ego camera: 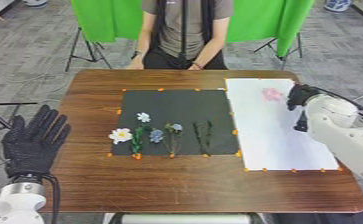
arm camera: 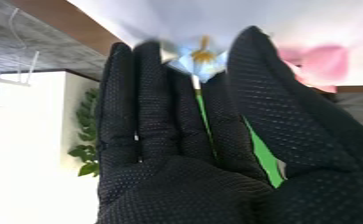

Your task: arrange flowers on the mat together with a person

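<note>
The flowers for arranging lie mostly on the black mat [ego camera: 164, 100]: a big white bloom [ego camera: 121, 135] at its left edge, a small white bloom [ego camera: 143, 117] farther in, blue blooms [ego camera: 156, 136] to the right of both, and green stems [ego camera: 201, 137] right of those. To the mat's right is the white sheet [ego camera: 286, 140], with pink petals [ego camera: 272, 94] near its far end. The right hand [arm camera: 182, 187] is beyond the mat's right side, at the sheet's outer edge, its fingers long and straight with the thumb standing apart; a pale-blue flower [arm camera: 200, 64] shows between thumb and fingers, though whether it is gripped cannot be told. The left hand [ego camera: 31, 150] is off to the mat's left, open and flat, fingers spread. Such flowers should weigh next to nothing and give no useful feel of load, so a slip could pass unnoticed. The petals look thin and soft, likely to crease or bend under a thumb, while the stems look slim and probably springy, apt to roll or twist in textured glove fabric. The robot would do best to pinch a stem lightly a little below its bloom, keeping the head clear of the fingers.
</note>
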Controlling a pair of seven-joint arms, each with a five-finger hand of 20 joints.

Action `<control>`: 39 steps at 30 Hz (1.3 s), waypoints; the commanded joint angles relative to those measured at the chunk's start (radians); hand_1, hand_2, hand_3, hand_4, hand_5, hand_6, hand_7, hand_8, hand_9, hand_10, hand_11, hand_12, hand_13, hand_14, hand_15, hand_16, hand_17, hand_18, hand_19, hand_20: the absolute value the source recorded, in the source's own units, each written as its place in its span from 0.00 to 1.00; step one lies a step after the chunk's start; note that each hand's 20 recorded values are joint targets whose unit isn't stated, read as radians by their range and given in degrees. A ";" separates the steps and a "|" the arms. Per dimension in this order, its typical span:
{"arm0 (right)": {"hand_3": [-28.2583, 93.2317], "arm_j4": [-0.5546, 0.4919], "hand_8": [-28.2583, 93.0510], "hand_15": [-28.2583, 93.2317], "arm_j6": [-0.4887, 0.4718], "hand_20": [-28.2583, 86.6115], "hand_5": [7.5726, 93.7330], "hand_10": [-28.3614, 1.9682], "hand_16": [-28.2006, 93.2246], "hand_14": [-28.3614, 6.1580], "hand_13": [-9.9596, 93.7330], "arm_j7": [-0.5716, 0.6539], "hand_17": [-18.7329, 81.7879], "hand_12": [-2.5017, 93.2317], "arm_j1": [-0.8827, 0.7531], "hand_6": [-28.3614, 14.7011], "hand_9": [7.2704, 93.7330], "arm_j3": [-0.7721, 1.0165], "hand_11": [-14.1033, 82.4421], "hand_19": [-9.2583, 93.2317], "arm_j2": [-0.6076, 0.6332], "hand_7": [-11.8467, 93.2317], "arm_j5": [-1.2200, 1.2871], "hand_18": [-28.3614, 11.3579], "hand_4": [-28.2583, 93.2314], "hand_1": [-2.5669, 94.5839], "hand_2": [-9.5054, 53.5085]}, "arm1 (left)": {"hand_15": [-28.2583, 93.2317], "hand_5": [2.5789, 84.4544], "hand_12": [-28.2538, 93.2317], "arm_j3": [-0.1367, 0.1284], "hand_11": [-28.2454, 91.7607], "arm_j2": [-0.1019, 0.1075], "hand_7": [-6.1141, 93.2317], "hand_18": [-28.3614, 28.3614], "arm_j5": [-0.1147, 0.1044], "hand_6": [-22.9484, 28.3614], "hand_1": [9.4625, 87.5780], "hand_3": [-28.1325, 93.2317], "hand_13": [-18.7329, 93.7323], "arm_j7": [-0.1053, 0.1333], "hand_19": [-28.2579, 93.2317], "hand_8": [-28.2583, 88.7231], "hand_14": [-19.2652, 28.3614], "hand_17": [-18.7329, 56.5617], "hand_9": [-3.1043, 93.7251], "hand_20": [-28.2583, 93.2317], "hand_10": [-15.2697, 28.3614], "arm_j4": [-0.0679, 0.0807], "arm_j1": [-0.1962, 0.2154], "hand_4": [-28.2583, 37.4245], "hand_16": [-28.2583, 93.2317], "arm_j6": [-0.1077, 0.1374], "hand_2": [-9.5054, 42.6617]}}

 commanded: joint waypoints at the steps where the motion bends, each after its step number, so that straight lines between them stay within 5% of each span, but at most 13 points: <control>1: 0.82 -0.017 0.11 0.55 -0.050 0.46 0.50 0.61 0.51 0.67 0.59 0.011 0.43 0.25 -0.113 0.68 0.53 0.019 0.39 0.74 0.009 0.33 -0.036 0.32 0.00 0.64 0.00 | 0.41 0.49 0.29 0.007 0.38 0.006 0.20 0.69 -0.017 0.61 0.21 0.79 0.37 -0.001 0.44 0.15 0.66 0.18 0.38 0.31 0.64 0.012 0.000 0.00 0.18 0.018 0.45; 6: 0.75 -0.035 0.09 0.56 0.036 0.53 0.56 0.70 0.60 0.73 0.63 0.011 0.45 0.43 -0.149 0.74 0.64 0.008 0.33 0.75 0.011 0.38 -0.050 0.31 0.00 0.68 0.00 | 0.42 0.49 0.28 0.013 0.38 0.010 0.20 0.69 -0.017 0.62 0.21 0.79 0.37 -0.012 0.44 0.16 0.66 0.18 0.38 0.31 0.64 0.017 -0.011 0.00 0.17 0.020 0.45; 8: 0.73 -0.039 0.16 0.57 0.049 0.55 0.59 0.71 0.61 0.72 0.65 0.004 0.45 0.49 -0.156 0.74 0.69 0.001 0.31 0.76 0.009 0.43 -0.052 0.30 0.00 0.68 0.00 | 0.42 0.49 0.28 0.013 0.38 0.013 0.20 0.69 -0.019 0.62 0.21 0.79 0.37 -0.016 0.44 0.15 0.66 0.18 0.38 0.31 0.64 0.017 -0.021 0.00 0.17 0.032 0.45; 23: 0.66 -0.054 0.18 0.53 0.302 0.55 0.68 0.74 0.62 0.74 0.71 0.041 0.48 0.54 -0.170 0.76 0.83 -0.061 0.30 0.68 -0.003 0.50 -0.092 0.37 0.00 0.71 0.11 | 0.42 0.49 0.28 0.019 0.39 0.016 0.19 0.69 -0.030 0.62 0.21 0.79 0.38 -0.006 0.45 0.15 0.66 0.18 0.39 0.31 0.65 0.022 -0.025 0.00 0.17 0.024 0.45; 37: 0.72 -0.304 0.18 0.51 0.584 0.53 0.70 0.73 0.62 0.75 0.73 -0.005 0.49 0.52 -0.209 0.75 0.85 0.008 0.28 0.67 -0.031 0.48 -0.073 0.36 0.00 0.68 0.08 | 0.42 0.49 0.28 0.006 0.39 0.014 0.19 0.69 -0.035 0.61 0.21 0.79 0.38 0.007 0.45 0.15 0.66 0.18 0.39 0.31 0.65 0.014 -0.006 0.00 0.17 0.023 0.46; 39: 0.73 -0.329 0.18 0.51 0.618 0.53 0.70 0.72 0.62 0.75 0.73 -0.015 0.48 0.51 -0.185 0.75 0.85 -0.026 0.28 0.67 -0.030 0.48 -0.103 0.36 0.00 0.68 0.08 | 0.42 0.49 0.28 0.014 0.39 0.016 0.19 0.69 -0.034 0.61 0.21 0.79 0.38 0.000 0.45 0.15 0.66 0.18 0.39 0.31 0.65 0.022 -0.025 0.00 0.17 0.022 0.46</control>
